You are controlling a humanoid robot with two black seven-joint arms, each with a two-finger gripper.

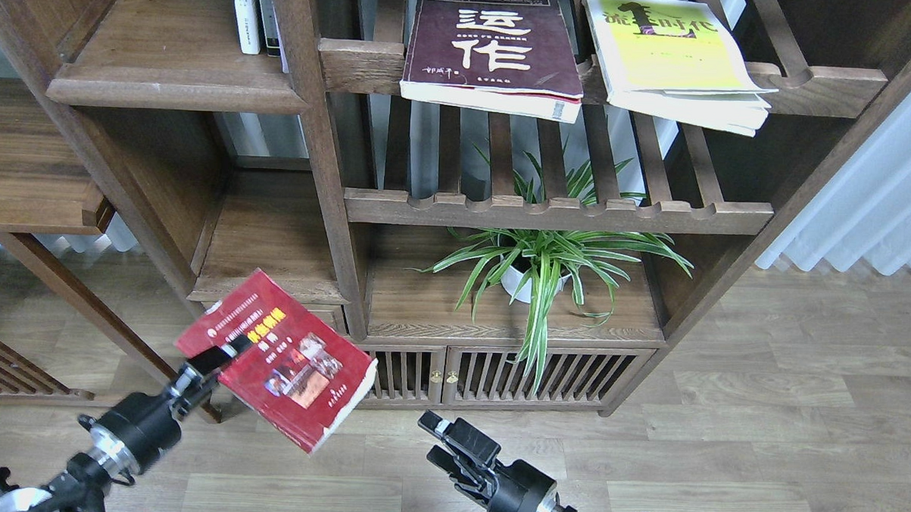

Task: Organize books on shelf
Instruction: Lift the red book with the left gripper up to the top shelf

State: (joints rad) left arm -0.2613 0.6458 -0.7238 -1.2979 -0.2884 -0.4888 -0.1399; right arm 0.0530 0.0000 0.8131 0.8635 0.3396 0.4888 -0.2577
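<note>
Wooden bookcase over pale plank floor, one red book carried low at near left.

Bookcase fills the far side, with a potted plant on a low board at centre. Left gripper has its jaws clamped on the near-left edge of the red book, which hangs tilted in the air in front of the small drawer. Right gripper hovers apart from the book at near centre, jaws parted and holding nothing. Maroon book and yellow book lie flat on the slatted rack at far centre and right, overhanging its rail. Solid shelf at far left holds a few upright thin books. Judging by this, the carry step is under way; next the red book needs lifting up and leftward onto that solid shelf, turned upright beside the thin ones.
</note>
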